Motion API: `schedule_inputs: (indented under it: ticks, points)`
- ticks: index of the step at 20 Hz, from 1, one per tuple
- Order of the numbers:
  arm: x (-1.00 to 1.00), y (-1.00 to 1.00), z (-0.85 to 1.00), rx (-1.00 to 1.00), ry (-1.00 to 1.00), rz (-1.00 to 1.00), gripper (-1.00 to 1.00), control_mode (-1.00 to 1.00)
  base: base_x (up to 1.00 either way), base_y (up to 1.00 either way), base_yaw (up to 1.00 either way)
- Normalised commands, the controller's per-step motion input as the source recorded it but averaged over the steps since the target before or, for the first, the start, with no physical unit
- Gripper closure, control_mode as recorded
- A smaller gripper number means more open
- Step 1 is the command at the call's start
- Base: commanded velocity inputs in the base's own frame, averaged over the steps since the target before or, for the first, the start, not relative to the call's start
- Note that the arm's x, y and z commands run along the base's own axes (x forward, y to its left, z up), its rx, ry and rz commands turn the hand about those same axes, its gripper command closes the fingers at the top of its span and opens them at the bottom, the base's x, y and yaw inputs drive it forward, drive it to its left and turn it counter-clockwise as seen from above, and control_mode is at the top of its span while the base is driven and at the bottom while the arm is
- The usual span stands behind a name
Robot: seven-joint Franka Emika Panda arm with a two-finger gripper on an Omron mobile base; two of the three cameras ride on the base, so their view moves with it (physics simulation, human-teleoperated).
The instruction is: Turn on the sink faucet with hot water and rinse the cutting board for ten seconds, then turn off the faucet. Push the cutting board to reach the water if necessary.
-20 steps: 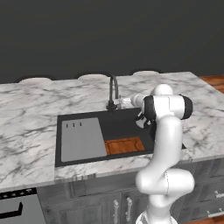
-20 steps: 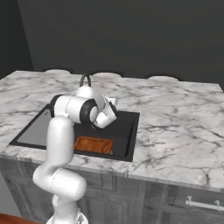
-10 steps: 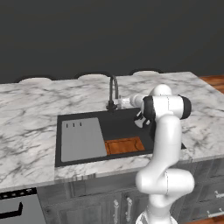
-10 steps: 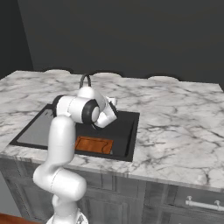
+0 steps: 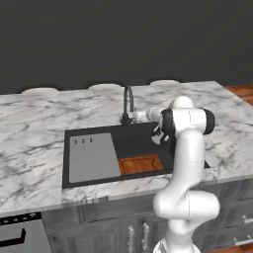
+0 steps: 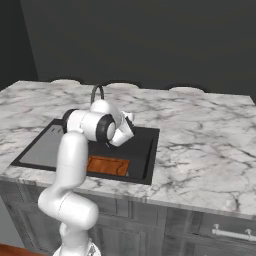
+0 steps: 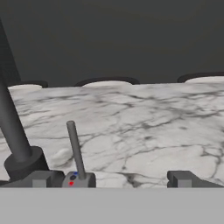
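The arm had shifted slightly over the last second — two-finger gripper (image 7: 111, 178) still near the slim dark gooseneck faucet (image 5: 128, 104), jaws apart around its small silvery lever (image 7: 75, 148). Small orange-brown wooden cutting board (image 5: 141, 164) lay in the black basin (image 5: 138, 142), no stream visible. Risk — pushing the lever toward cold, or a fingertip slipping off it.

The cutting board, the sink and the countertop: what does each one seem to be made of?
The cutting board looks like wood, orange-brown with a darker groove near its rim. The sink seems matte black, perhaps composite or coated metal; no shine tells which. The countertop looks like polished marble, white with grey veins.
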Motion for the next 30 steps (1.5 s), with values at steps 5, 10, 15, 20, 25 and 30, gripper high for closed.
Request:
schedule_inputs:
  ticks: [5,10,15,20,25,30]
  points:
    - [0.09,0.0,-0.04,0.0,0.0,0.0,-1.0,-1.0,0.0,0.0,0.0]
    - [0.07,0.02,0.0,0.0,0.0,0.0,-1.0,-1.0,0.0,0.0,0.0]
    - [0.1,0.0,-0.01,0.0,0.0,0.0,-1.0,-1.0,0.0,0.0,0.0]
    - [0.08,0.0,-0.04,0.0,0.0,0.0,-1.0,-1.0,0.0,0.0,0.0]
    - [0.05,0.0,-0.03,0.0,0.0,0.0,-1.0,-1.0,0.0,0.0,0.0]
    - [0.07,0.0,-0.03,0.0,0.0,0.0,-1.0,-1.0,0.0,0.0,0.0]
